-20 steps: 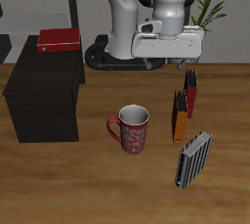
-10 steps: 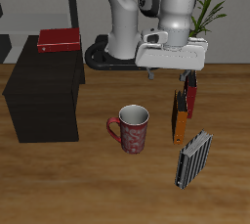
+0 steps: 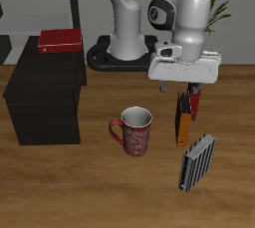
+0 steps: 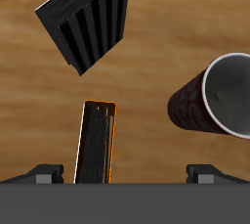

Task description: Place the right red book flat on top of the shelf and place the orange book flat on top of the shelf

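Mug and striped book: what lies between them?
Bare tabletop separates mug and striped book; the wrist view shows it, the orange book standing aside.

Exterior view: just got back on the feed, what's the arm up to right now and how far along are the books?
One bright red book already lies flat on top of the black shelf. The gripper is open and holds nothing; it hangs over the orange book, which stands on edge on the table between the mug and the darker red book. The wrist view shows the orange book's dark edge below the fingers, not yet grasped. The striped book lies nearer the table's front edge.
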